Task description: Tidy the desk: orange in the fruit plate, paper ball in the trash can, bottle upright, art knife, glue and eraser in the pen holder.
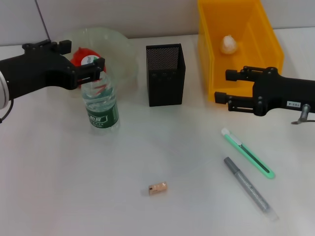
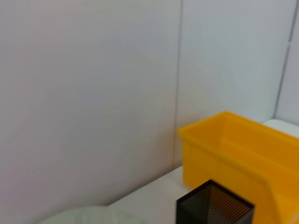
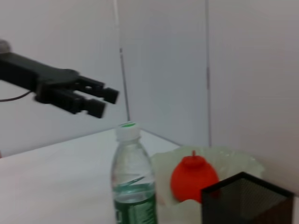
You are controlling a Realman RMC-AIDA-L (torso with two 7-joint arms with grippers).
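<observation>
Bottle [image 1: 101,105] upright, left pincer [image 1: 88,61] above, open

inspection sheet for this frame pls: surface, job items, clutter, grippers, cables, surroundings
Surface: white desk.
Job's things: red-orange orange in pale-green fruit plate; white paper ball in yellow trash can; clear green-label bottle upright; tan eraser, green art knife and grey glue pen on desk, outside black mesh pen holder.
Clutter: nothing seen.
Grippers: left gripper open above bottle; right gripper open beside trash can.
Cables: thin dark cable at left arm.
Surroundings: plain grey wall.
</observation>
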